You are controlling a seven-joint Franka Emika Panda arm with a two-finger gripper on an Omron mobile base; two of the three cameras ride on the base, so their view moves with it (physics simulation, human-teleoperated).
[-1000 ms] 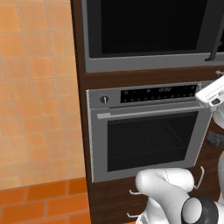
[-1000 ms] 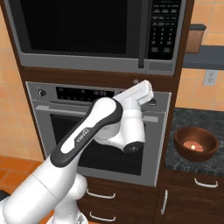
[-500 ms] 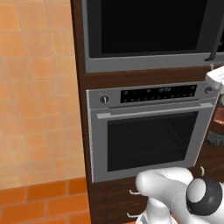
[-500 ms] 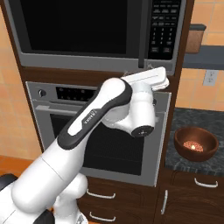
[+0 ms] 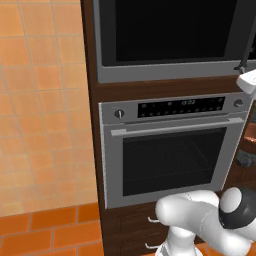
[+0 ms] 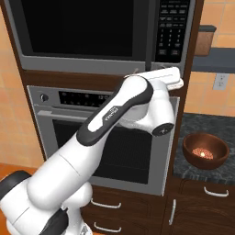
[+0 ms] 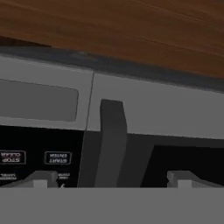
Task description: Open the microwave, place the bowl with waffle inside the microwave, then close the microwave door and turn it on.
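Black glass of the microwave door (image 6: 78, 27) was shut; our gripper (image 7: 111, 177), jaws spread and empty, straddled its handle (image 7: 110, 144). Everything else remained undone.

The microwave (image 5: 170, 35) sits up high with its big black door (image 5: 175, 30) shut. Under it is a silver oven (image 5: 170, 150) with a knob (image 5: 119, 113) and a long bar handle (image 5: 175, 126). Orange tiles (image 5: 40, 110) cover the wall on the left. The white arm (image 5: 210, 225) bends low at the bottom right.
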